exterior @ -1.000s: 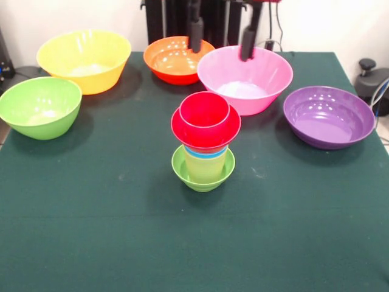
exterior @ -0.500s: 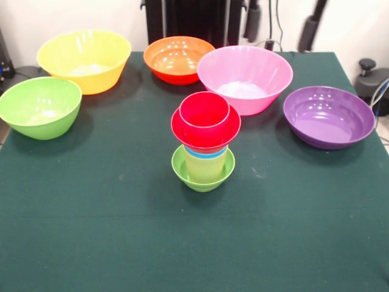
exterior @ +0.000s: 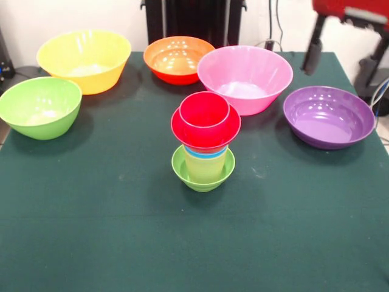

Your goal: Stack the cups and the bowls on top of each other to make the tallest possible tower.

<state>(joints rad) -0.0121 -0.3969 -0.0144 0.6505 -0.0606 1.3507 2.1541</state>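
The tower point(exterior: 205, 143) stands mid-table: the small lime-green bowl point(exterior: 203, 173) at its base, a pale yellow cup point(exterior: 205, 164) and a blue cup rim point(exterior: 205, 153) in it, then the small red bowl point(exterior: 205, 131) with the red cup point(exterior: 205, 112) on top. The large yellow bowl point(exterior: 85, 58), green bowl point(exterior: 39, 106), orange bowl point(exterior: 176, 58), pink bowl point(exterior: 246, 76) and purple bowl point(exterior: 328, 115) stand apart around it. My gripper point(exterior: 341, 61) hangs at the far right, behind the purple bowl, open wide and empty.
The dark green table point(exterior: 109, 231) runs wide in front of the tower. The robot's black pedestal point(exterior: 194, 18) stands behind the orange bowl. A dark fixture point(exterior: 380, 82) sits off the table's right edge.
The gripper has swung from over the orange and pink bowls to the picture's right, ending behind the purple bowl. The bowls and the tower have not moved.
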